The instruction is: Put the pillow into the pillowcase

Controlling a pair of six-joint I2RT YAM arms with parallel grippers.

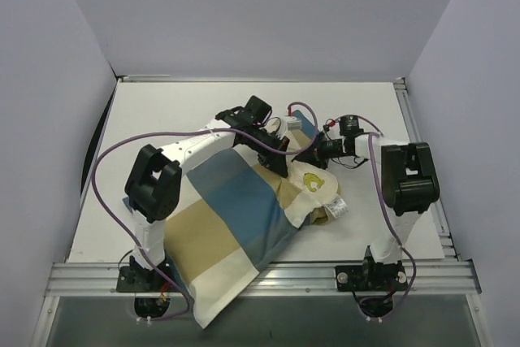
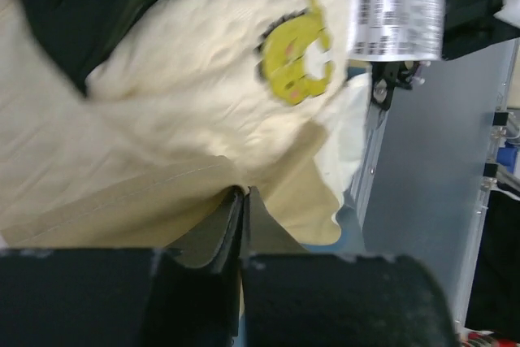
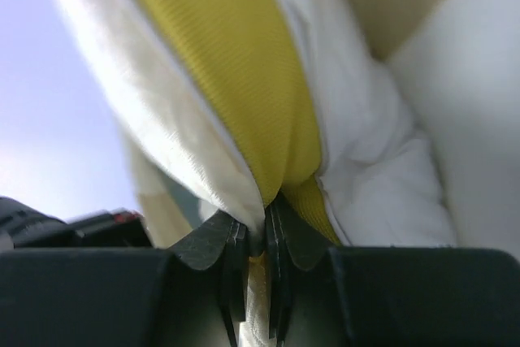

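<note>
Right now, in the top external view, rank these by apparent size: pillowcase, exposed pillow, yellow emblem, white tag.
1. pillowcase
2. exposed part of the pillow
3. yellow emblem and white tag: both small and look about alike, so I won't rank them.

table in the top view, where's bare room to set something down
Bare white table along the far wall and at the left edge; a smaller patch at far right, beyond the right gripper. Crowded mid-table: cream knit pillow, blue-tan checked pillowcase, left gripper.

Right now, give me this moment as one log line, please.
pillow: emblem corner outside pillowcase | left fingers: shut on pillowcase | right fingers: shut on pillow edge
</note>
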